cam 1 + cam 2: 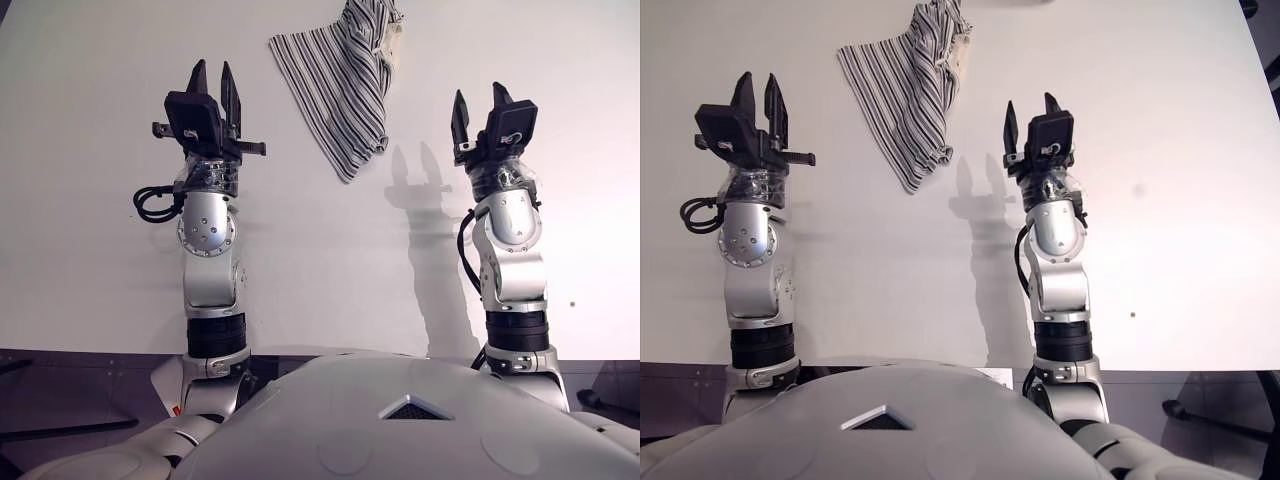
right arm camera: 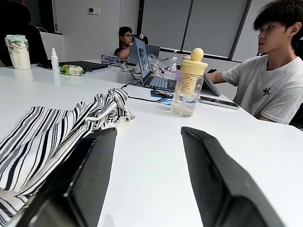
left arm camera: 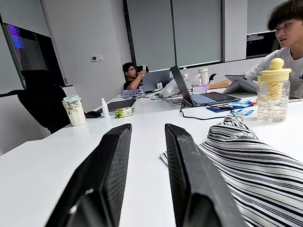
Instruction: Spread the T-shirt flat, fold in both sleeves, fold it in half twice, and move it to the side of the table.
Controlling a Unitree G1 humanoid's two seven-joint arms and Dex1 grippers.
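**No legible writing on the table**

No word, number or sign can be read. The clear bottle with the yellow lid (image 2: 188, 85) carries a small printed figure on its wall, too blurred to make out. The pale cup (image 3: 73, 110), standing near a far edge of the table (image 3: 47, 156), has a patterned wrap in which no letters can be told. The small green packet (image 3: 124, 112), lying farther along that table, bears print too small to read. The blue cards (image 3: 236, 105) beside the open laptop (image 3: 199, 92) show coloured faces, and their markings are likewise illegible.
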